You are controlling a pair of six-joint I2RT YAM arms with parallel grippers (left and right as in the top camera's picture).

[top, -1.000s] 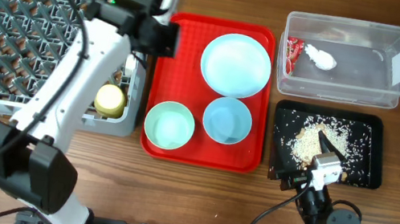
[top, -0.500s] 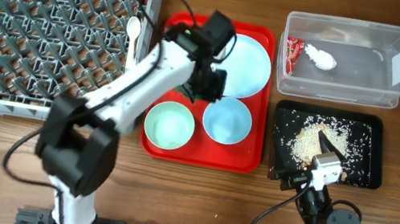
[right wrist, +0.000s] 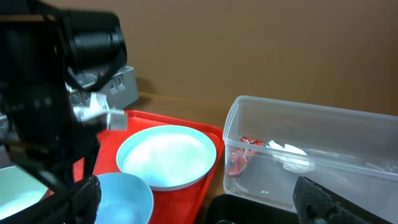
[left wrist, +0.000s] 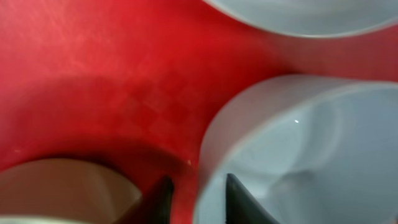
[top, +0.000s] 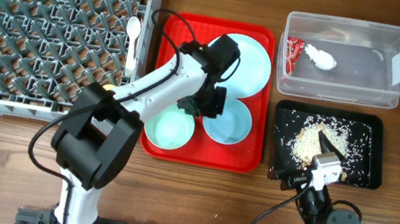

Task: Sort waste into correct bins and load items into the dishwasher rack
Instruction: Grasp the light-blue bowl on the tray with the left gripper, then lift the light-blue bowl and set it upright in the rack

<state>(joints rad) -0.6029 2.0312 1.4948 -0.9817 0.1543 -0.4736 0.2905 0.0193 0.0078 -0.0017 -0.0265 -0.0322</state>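
My left gripper (top: 205, 106) is open, low over the red serving tray (top: 176, 35). In the left wrist view its fingers (left wrist: 196, 182) straddle the rim of a light-blue bowl (left wrist: 311, 149) (top: 230, 124), one finger inside and one outside. The second bowl (top: 169, 125) lies beside it and the round plate (top: 235, 65) behind. A white spoon (top: 133, 32) lies on the grey rack (top: 43, 29) at its right edge. The cup is hidden under the left arm. The clear tub (top: 347, 59) holds the red wrapper (top: 292, 52) and the napkin (top: 321, 58). The black tray (top: 364, 152) holds rice grains. My right gripper (top: 314, 160) (right wrist: 196, 186) is open and empty.
The rack fills the left of the table. The tub and the black tray stand at the right, one behind the other. The left arm's cable arcs over the red tray's back left corner. The right wrist view shows the plate (right wrist: 166, 155) and the tub (right wrist: 311, 149).
My left arm swung from the rack's right edge across to the red tray and came down onto the blue bowl's rim. The right arm has not moved.
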